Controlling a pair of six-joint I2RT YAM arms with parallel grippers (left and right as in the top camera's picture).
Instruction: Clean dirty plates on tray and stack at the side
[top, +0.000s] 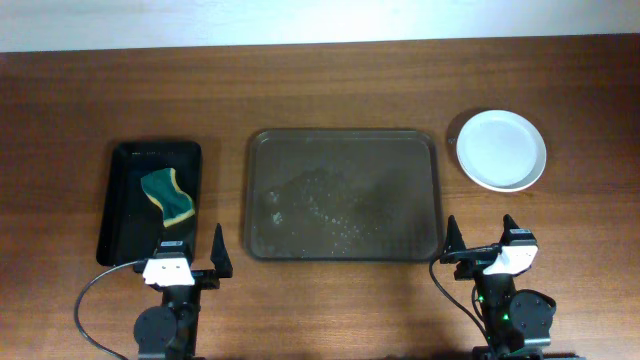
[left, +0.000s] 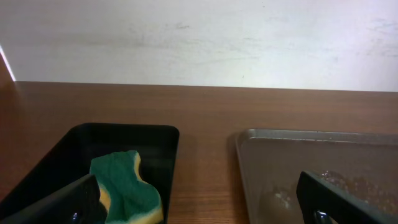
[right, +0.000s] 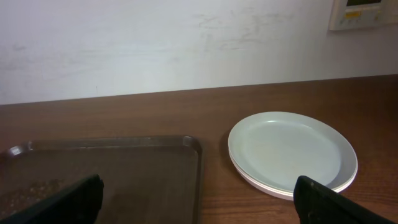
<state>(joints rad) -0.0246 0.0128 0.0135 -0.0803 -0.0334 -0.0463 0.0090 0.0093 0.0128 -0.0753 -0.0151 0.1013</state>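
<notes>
Plates (top: 501, 150), round, white and glossy, sit stacked on the brown wooden surface (top: 330, 80) at the far right. They are just beside the tray's far right corner and clear of it. From your right wrist camera the plates (right: 292, 152) show layered rims along the near edge. How many are in the stack you cannot tell. The top face looks clean.

Left of the stack, mid-surface, lies the large brown rectangular tray (top: 400, 165) with rounded corners and a raised rim. Its floor is marked with pale wet speckles across the middle and the near half.

Further left, well apart from it, lies a smaller black rectangular tray (top: 125, 215). A wavy green sponge with a yellow underside (top: 168, 195) rests toward its right side.

Your left hand (top: 190, 250) hovers at the near edge, by the near right corner of the black tray. Its fingers are spread wide and grip nothing. Your right hand (top: 481, 238) hovers near the brown tray's near right corner, on the near side of the stack. It is equally wide and also grips nothing.
</notes>
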